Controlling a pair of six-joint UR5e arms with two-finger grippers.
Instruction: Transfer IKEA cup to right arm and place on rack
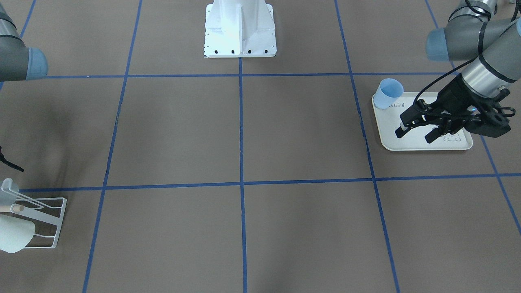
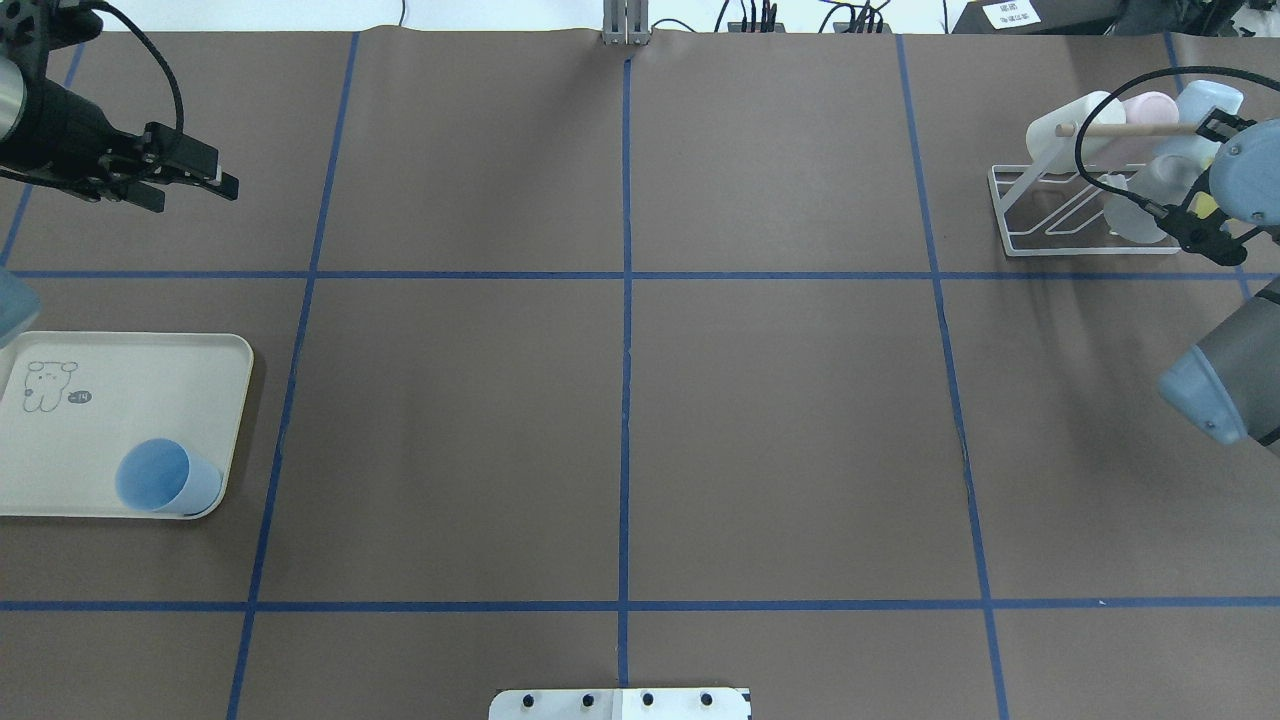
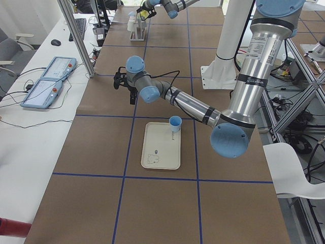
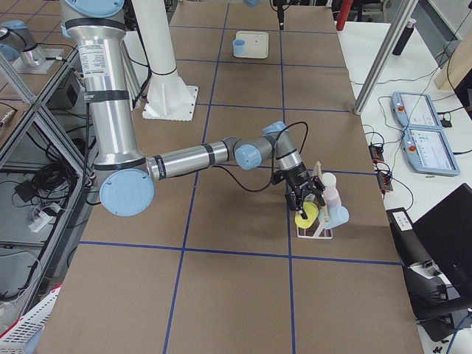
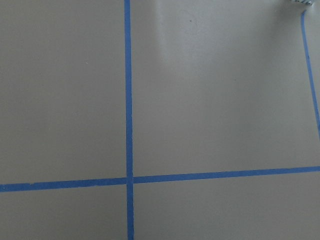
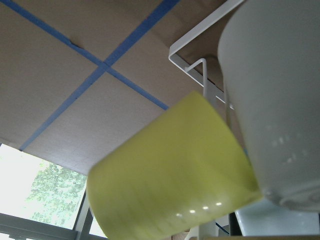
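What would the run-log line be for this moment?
left gripper: open, empty | right gripper: open, at yellow cup at rack | blue cup: upright on tray

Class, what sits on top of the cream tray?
One blue cup stands upright, open end up, near a corner of the tray. The patch beneath the cup is covered.

Yellow cup (image 6: 170, 170) and others seemingly crowd rack (image 2: 1003, 225).
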